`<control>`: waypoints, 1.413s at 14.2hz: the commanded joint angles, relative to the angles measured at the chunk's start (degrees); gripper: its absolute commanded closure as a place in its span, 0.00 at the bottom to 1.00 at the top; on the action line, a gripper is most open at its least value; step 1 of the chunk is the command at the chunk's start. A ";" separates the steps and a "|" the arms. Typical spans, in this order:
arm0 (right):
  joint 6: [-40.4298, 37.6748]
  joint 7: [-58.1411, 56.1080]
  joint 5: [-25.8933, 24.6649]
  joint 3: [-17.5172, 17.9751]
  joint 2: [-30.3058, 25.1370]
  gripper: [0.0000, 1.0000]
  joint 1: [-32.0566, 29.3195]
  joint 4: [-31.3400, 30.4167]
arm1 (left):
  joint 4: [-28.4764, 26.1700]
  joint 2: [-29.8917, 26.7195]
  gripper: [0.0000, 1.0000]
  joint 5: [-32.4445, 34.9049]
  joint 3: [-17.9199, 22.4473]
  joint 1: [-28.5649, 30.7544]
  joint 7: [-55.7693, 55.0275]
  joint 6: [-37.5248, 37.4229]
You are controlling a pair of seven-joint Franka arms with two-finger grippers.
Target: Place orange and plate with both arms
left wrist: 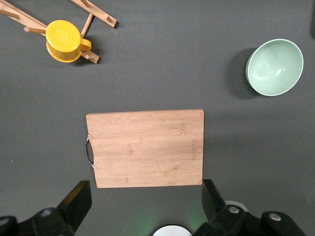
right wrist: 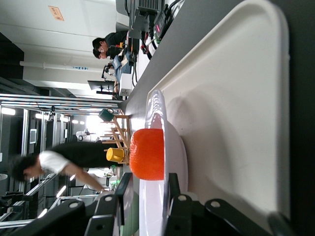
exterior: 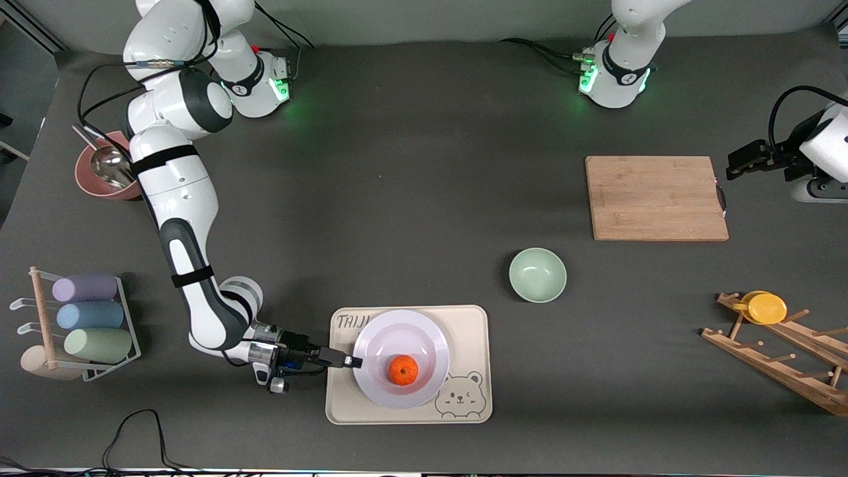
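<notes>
The pale lavender plate (exterior: 401, 331) sits on the cream bear tray (exterior: 474, 324), near the front camera. The orange (exterior: 403, 369) rests in the plate's well and also shows in the right wrist view (right wrist: 147, 153). My right gripper (exterior: 354, 362) is low at the plate's rim on the side toward the right arm's end. Its fingers (right wrist: 172, 189) stand astride the rim (right wrist: 155, 196), with a gap at one finger. My left gripper (exterior: 737, 165) waits open and empty in the air at the left arm's end, beside the cutting board (left wrist: 145, 147).
A mint-green bowl (exterior: 537, 274) stands between the tray and the wooden cutting board (exterior: 656, 197). A wooden rack with a yellow cup (exterior: 765, 307) is at the left arm's end. A rack of pastel cups (exterior: 86, 318) and a pink bowl with a ladle (exterior: 106, 173) are at the right arm's end.
</notes>
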 commanded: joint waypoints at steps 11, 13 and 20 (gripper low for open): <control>0.35 8.42 -13.91 -10.06 -17.86 0.58 -0.15 -15.67 | -1.47 -1.90 0.00 -0.20 0.25 -0.34 -0.39 0.95; 0.26 8.42 -18.38 -12.26 -22.95 0.54 -0.15 -21.37 | -1.47 -1.90 0.00 -0.20 0.25 -0.25 -0.39 0.86; -6.73 16.21 -46.75 -15.78 -45.27 0.37 -2.86 -36.08 | -1.47 -1.90 0.00 -0.20 0.25 -0.16 -0.31 0.51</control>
